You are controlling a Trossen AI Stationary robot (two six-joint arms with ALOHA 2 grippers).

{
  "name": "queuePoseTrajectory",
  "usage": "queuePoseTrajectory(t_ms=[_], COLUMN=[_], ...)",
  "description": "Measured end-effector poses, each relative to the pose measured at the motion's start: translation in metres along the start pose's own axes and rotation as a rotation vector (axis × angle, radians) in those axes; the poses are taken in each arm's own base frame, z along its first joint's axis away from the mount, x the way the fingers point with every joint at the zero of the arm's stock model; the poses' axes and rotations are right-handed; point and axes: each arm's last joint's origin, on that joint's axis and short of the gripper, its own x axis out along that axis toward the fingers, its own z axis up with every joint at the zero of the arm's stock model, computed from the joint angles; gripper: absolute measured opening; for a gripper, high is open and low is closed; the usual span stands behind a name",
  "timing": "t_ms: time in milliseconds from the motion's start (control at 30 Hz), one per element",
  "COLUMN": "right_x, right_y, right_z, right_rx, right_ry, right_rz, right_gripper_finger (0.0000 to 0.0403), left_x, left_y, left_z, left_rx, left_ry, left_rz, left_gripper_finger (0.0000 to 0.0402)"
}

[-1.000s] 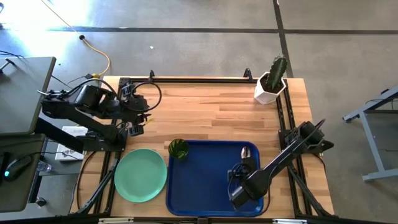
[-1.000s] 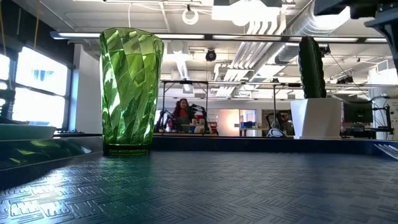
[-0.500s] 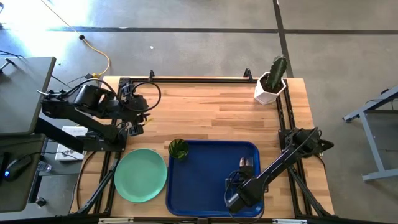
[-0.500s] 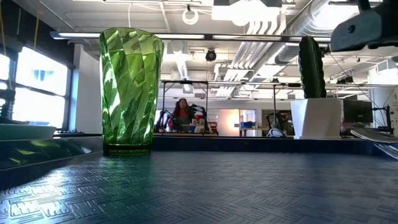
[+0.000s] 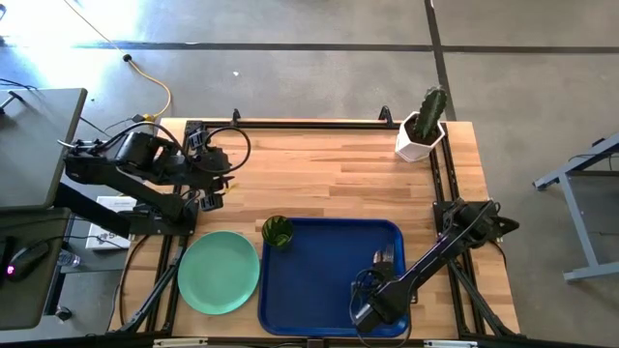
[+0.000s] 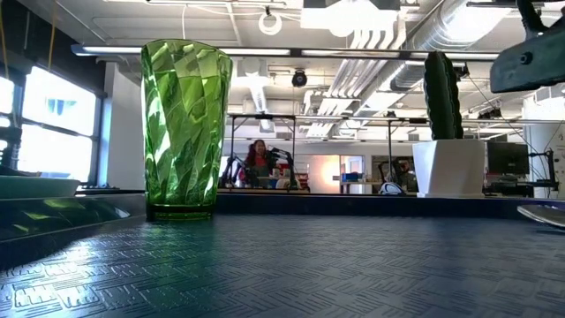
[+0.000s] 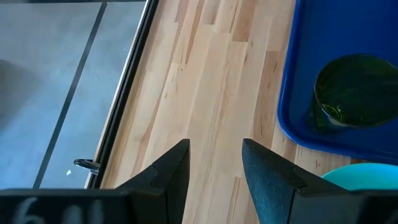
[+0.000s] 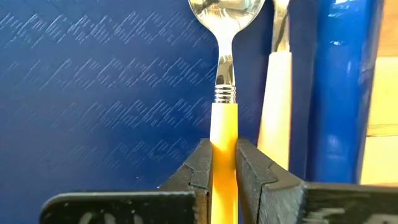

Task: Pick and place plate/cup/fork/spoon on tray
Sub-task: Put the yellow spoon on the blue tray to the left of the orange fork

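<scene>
The dark-blue tray (image 5: 319,290) lies at the table's near middle. The green cup (image 5: 278,232) stands upright in the tray's far left corner and looms in the low view (image 6: 185,128). The mint-green plate (image 5: 219,272) lies flat on the table, left of the tray. My right gripper (image 8: 222,152) is over the tray's right part (image 5: 379,278), shut on the spoon (image 8: 225,56). The fork (image 8: 277,81) lies on the tray floor between the spoon and the tray's right rim. My left gripper (image 7: 214,165) is open and empty at the table's far left (image 5: 218,164). My right gripper pinches the spoon's orange-yellow handle (image 8: 222,127) between its two fingers, a little behind the metal neck. The arm comes from the table's right side, and the fingers point almost straight down. The bowl (image 8: 227,9) points toward the far edge, low over the tray floor (image 6: 543,213); whether it touches, I cannot tell.
A white pot with a cactus (image 5: 422,130) stands at the table's far right corner. Bare wood lies between the tray and the far edge. The tray's floor between the cup and the spoon is bare.
My right gripper has gone toward the table's near edge and down, staying shut on the spoon. The spoon has come with it and its bowl now hangs lower, close to the tray floor beside the fork.
</scene>
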Motion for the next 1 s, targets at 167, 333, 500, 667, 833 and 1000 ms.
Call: queuePoseTrajectory(t_ms=[167,333,500,667,833,1000], right_x=[0.0001,0.0043,0.0048,0.0048,0.0047,0.0048], right_y=[-0.0008,0.0006,0.0007,0.0007,0.0007,0.0004], right_z=[0.0008,-0.0009,-0.0009,-0.001,-0.0012,-0.001], right_rx=[-0.001,0.001,-0.001,-0.006,-0.009,-0.018], right_ry=[-0.004,0.014,0.015,0.018,0.024,0.022], right_rz=[-0.012,-0.032,-0.036,-0.038,-0.041,-0.044], right_gripper_finger=[0.0021,0.0021,0.0028,0.0058,0.0072,0.0074], left_x=[0.0,-0.0001,-0.0001,-0.0001,-0.0001,-0.0001], left_y=[0.0001,0.0001,0.0001,0.0001,0.0001,0.0001], left_z=[-0.0001,0.0,0.0,0.0,0.0,0.0], left_rx=[0.0,0.0,0.0,0.0,0.0,0.0], left_ry=[0.0,-0.001,-0.001,-0.001,-0.001,-0.001], left_rz=[0.0,0.001,0.0,0.0,0.001,0.001], left_gripper_finger=[0.0135,0.0135,0.0135,0.0135,0.0135,0.0135])
